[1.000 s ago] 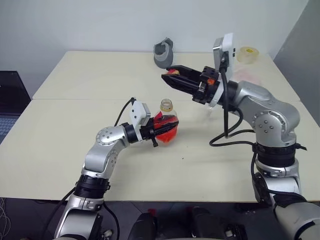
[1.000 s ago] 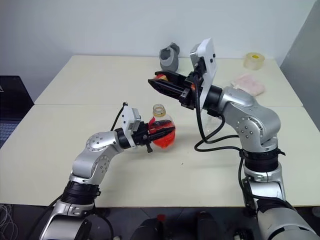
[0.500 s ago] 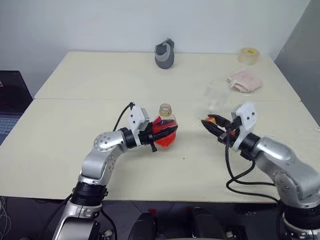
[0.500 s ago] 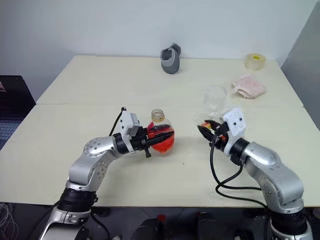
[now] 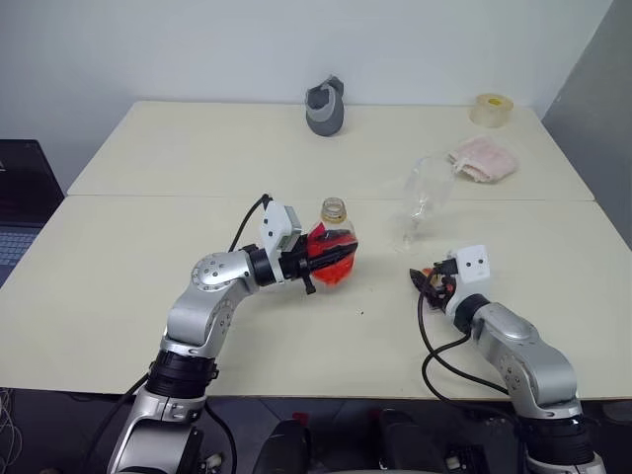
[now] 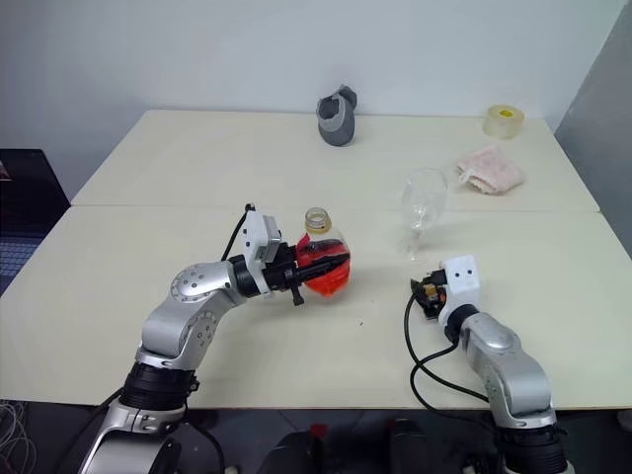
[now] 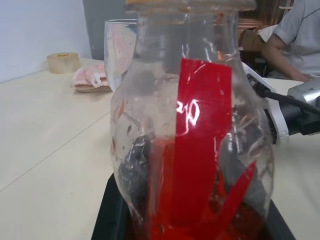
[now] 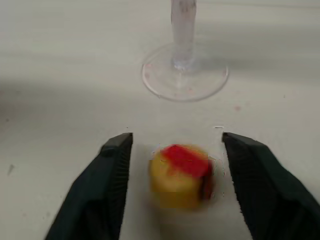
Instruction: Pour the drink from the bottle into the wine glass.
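Observation:
My left gripper (image 5: 334, 263) is shut on the bottle (image 5: 333, 212), a small clear one with a red label (image 7: 197, 150), holding it upright well above the table with its neck open. The drink (image 6: 323, 279) is red and fills the bottle's lower part. To the right stands the empty wine glass (image 5: 426, 188), upright, its foot (image 8: 185, 75) just beyond my right gripper (image 8: 177, 139). That gripper rests low over the table and is open. A yellow cap (image 8: 179, 174) with a red top lies between its fingers, touching neither.
At the table's back are a grey object (image 5: 326, 107), a roll of tape (image 5: 490, 109) and a pink cloth (image 5: 482, 158). A seam (image 5: 148, 196) crosses the tabletop. A laptop (image 5: 15, 197) sits off the left edge. A seated person (image 7: 295, 40) is beyond the table.
My right arm swung down from above the bottle to the table near the glass's foot, then its fingers opened around the yellow cap. The left gripper and the bottle stayed in place.

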Motion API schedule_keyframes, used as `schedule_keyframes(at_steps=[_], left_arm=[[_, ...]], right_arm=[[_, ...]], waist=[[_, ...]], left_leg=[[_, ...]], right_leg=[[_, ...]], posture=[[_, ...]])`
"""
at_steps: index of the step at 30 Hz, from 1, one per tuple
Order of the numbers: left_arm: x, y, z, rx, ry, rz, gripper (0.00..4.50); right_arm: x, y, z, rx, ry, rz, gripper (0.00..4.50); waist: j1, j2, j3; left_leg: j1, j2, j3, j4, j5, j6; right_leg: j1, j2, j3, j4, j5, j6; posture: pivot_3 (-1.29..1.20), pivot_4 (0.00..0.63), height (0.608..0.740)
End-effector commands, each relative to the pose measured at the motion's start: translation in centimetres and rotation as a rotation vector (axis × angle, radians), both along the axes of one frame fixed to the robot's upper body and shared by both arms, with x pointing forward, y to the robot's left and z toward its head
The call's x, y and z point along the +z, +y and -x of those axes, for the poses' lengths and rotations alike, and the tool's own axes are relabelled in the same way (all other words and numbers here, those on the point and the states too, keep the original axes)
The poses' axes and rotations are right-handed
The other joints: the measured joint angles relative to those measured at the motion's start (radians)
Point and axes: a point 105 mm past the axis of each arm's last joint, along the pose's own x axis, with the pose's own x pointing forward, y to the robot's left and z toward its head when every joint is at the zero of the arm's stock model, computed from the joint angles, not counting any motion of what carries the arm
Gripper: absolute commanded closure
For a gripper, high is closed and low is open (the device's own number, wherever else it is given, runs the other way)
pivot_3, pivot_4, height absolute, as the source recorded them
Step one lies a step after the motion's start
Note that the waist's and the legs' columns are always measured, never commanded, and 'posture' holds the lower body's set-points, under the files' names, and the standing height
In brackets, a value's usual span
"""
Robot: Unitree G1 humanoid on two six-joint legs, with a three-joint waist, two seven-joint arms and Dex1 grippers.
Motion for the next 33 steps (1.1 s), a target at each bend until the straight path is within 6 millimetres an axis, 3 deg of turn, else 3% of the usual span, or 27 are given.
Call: schedule_keyframes(at_steps=[1,2,8,16,19,23,27,30,33], left_arm=[[1.4,0.0,0.2,-0.007,-0.052,0.023,3.46],[1.4,0.1,0.1,0.000,-0.052,0.025,3.46],[1.3,1.5,-0.9,0.102,-0.056,0.034,3.46],[2.2,6.3,-6.0,0.463,-0.115,0.037,3.46],[3.3,8.5,-7.9,0.602,-0.153,0.049,3.46],[4.2,13.4,-10.3,0.836,-0.161,0.071,3.46],[3.2,16.3,-11.3,0.978,-0.118,0.115,3.46],[1.8,17.0,-11.6,1.028,-0.097,0.124,3.46],[0.2,16.4,-11.6,1.016,-0.061,0.131,3.46]], right_arm=[[2.1,-0.2,0.2,0.011,-0.068,0.019,0.27],[2.6,-0.2,0.2,0.016,-0.079,0.025,0.03],[5.8,1.5,2.2,0.195,-0.174,0.088,0.03],[11.4,6.6,6.8,0.720,-0.312,-0.024,0.03],[12.2,7.4,6.5,0.806,-0.350,-0.032,0.03],[13.2,9.4,4.6,0.831,-0.408,-0.062,0.03],[13.4,11.2,3.8,0.841,-0.426,-0.104,0.03],[13.1,12.0,3.4,0.849,-0.431,-0.111,0.03],[13.0,12.1,3.2,0.841,-0.435,-0.104,0.03]], waist=[[0.000,0.000,0.000],[0.000,0.000,0.000],[0.000,0.000,0.000],[0.000,-0.001,0.001],[0.001,-0.002,0.001],[-0.007,-0.003,0.001],[-0.008,-0.003,0.001],[-0.006,-0.003,0.001],[0.004,-0.005,0.001]], left_leg=[[0.000,0.000,0.000,0.000,0.000,0.000],[0.000,0.000,0.000,0.000,0.000,0.000],[0.000,0.000,0.000,0.000,0.000,0.001],[0.000,0.000,-0.001,0.001,-0.001,0.001],[0.000,0.000,-0.002,0.001,-0.001,0.001],[0.000,0.000,-0.001,0.001,0.000,0.001],[0.000,0.000,-0.002,0.000,0.001,-0.001],[-0.002,-0.002,-0.003,0.001,0.001,-0.003],[-0.003,-0.003,-0.004,0.002,0.001,-0.003]], right_leg=[[0.000,0.000,0.000,0.000,0.000,0.000],[0.000,0.000,0.000,0.000,0.000,0.000],[0.000,0.000,-0.001,0.000,0.000,0.000],[0.001,0.000,-0.001,0.000,0.000,0.000],[0.001,0.000,-0.002,0.000,0.000,0.000],[0.001,0.000,-0.002,0.000,0.000,0.000],[-0.001,0.000,-0.003,-0.001,0.000,0.000],[-0.002,-0.003,-0.001,-0.001,0.000,0.000],[-0.002,-0.005,-0.002,0.000,0.001,0.001]], posture=[[0.00,0.150,0.740],[0.00,0.150,0.740],[0.00,0.150,0.740],[0.00,0.150,0.740],[0.00,0.150,0.740],[0.00,0.150,0.740],[0.00,0.150,0.740],[0.00,0.150,0.740],[0.00,0.150,0.740]])
